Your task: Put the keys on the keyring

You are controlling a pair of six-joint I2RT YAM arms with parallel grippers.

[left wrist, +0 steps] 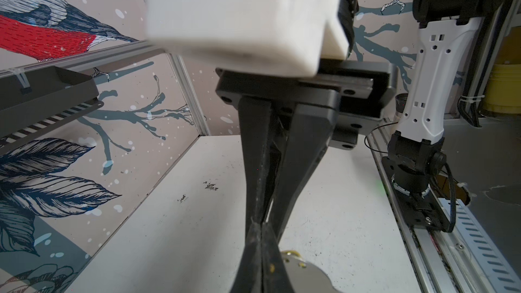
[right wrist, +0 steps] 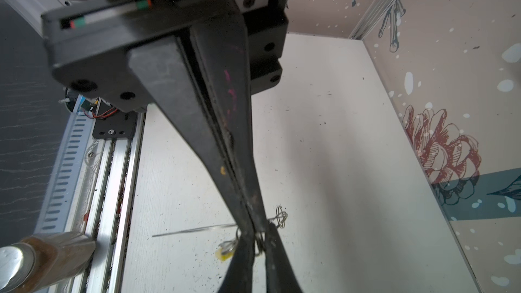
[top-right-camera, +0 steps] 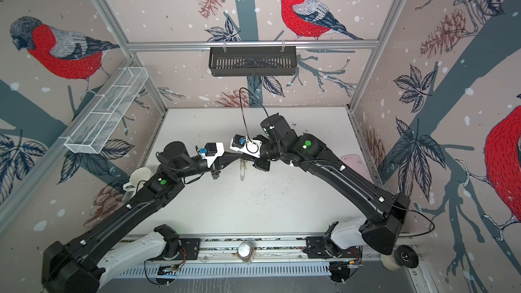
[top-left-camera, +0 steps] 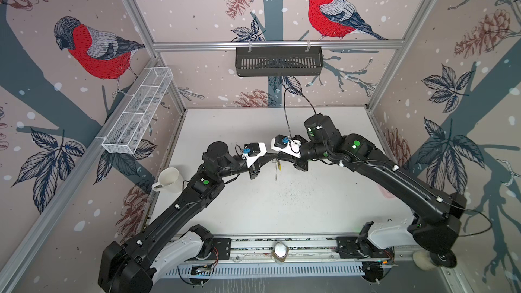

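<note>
From my station the tabletop [top-left-camera: 310, 209] reads as matt white board, scuffed and peppered with dark specks. The left tool [left wrist: 260, 225] and right tool [right wrist: 255, 231] both look like matt black plastic, dusty and scratched, the right one smeared with pink marks. The keyring [left wrist: 307, 273] shows as smooth, dull-sheen grey plate, with thin bright wire rings [right wrist: 280, 217] of shiny metal. The keys [right wrist: 224, 253] show glossy yellow plastic. At the tabletop's left edge, the mug [top-left-camera: 168, 180] looks smooth white ceramic.
</note>
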